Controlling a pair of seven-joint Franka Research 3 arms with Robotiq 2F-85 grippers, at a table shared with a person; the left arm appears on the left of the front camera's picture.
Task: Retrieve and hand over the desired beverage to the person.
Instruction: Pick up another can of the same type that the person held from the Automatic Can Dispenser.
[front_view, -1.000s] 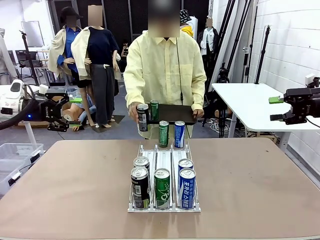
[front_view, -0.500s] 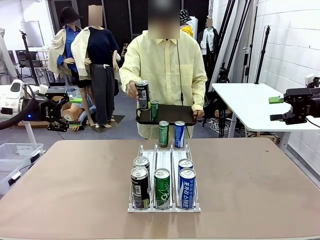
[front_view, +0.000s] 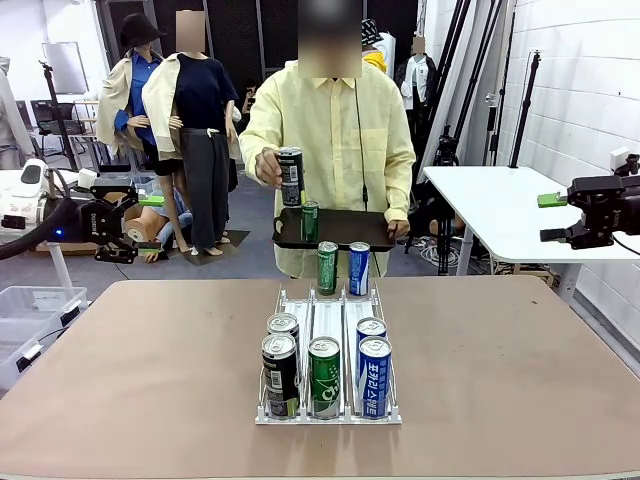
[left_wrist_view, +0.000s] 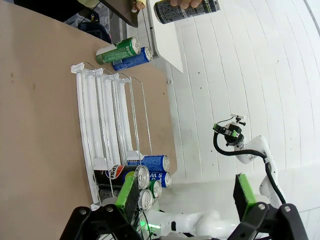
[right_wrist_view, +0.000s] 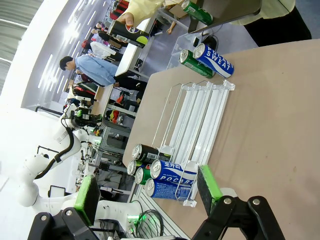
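Pale-yellow shirt marks the person (front_view: 330, 140) at the far side of the tabletop (front_view: 500, 360), one hand (front_view: 266, 168) holding a black can (front_view: 290, 177) upright at chest height, above a black tray (front_view: 350, 228) gripped by the other hand. A green can (front_view: 310, 220) stands on that tray. On the tabletop a white wire rack (front_view: 328, 312) carries a row of cans (front_view: 324, 375) at its near end and a pair of cans (front_view: 328, 268), green and blue, stands just beyond its far end. The left tool (front_view: 148, 222) hangs off the tabletop's left side, jaws wide apart and empty. The right tool (front_view: 550, 217) hangs well off to the right, likewise spread and empty.
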